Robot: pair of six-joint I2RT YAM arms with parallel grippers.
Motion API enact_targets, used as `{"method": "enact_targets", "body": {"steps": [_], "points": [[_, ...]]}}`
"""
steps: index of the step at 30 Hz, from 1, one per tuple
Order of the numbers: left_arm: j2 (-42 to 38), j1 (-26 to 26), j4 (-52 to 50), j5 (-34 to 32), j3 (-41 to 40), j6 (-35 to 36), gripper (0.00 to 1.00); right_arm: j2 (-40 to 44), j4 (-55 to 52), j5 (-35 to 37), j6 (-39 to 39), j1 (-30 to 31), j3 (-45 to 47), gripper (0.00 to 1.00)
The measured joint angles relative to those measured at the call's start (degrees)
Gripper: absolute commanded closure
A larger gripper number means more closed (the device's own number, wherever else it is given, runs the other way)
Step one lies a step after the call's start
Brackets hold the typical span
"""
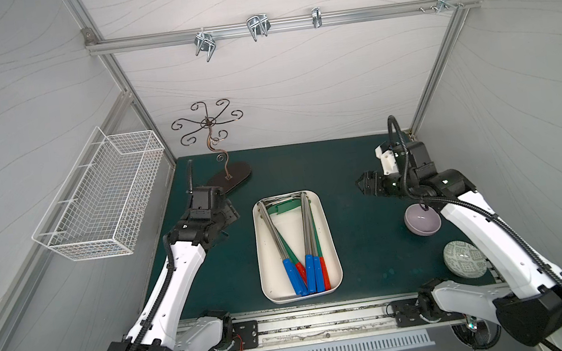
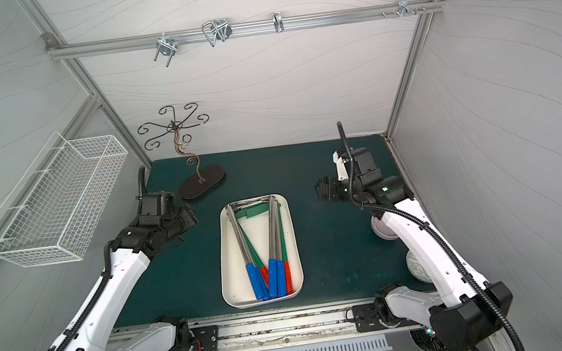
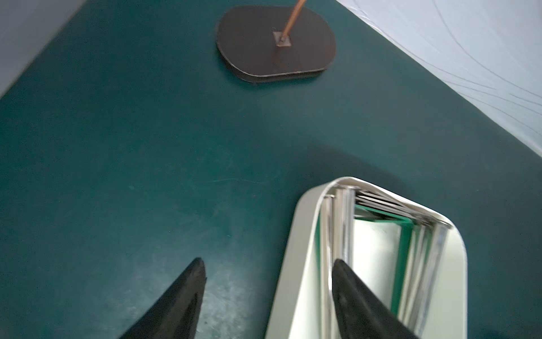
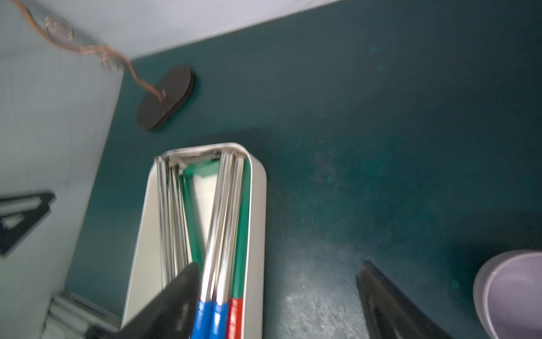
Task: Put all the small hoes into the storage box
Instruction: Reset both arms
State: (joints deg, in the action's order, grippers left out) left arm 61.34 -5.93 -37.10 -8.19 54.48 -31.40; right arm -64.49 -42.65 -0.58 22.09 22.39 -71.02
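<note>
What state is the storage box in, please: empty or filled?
Filled: the storage box holds several hoes lying flat inside its walls, as both top views show.

I'm seeing the storage box (image 1: pixel 268 265) cream-white, the tabletop (image 1: pixel 372 245) dark teal. The hoes (image 1: pixel 306 231): blue and red handles, silver and green shafts. Lilac bowl (image 1: pixel 423 223), green-and-white patterned plate (image 1: pixel 464 258), white wire basket (image 1: pixel 100 202), dark brown stand (image 1: pixel 232 175).

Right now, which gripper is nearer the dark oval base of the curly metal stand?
Left. The left gripper hangs beside the base; the right gripper is far across the green mat.
</note>
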Motion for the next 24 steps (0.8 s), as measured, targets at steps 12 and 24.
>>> {"method": "enact_targets", "body": {"steps": [12,24], "points": [[-7.0,9.9,20.7,-5.1,-19.0,0.9,0.26,10.3,36.7,25.1,-3.2,-1.3,40.6,0.01],[-1.4,9.9,53.9,-11.9,-34.4,6.3,0.24,-1.3,67.5,15.8,-20.7,-13.7,45.8,0.01]]}}
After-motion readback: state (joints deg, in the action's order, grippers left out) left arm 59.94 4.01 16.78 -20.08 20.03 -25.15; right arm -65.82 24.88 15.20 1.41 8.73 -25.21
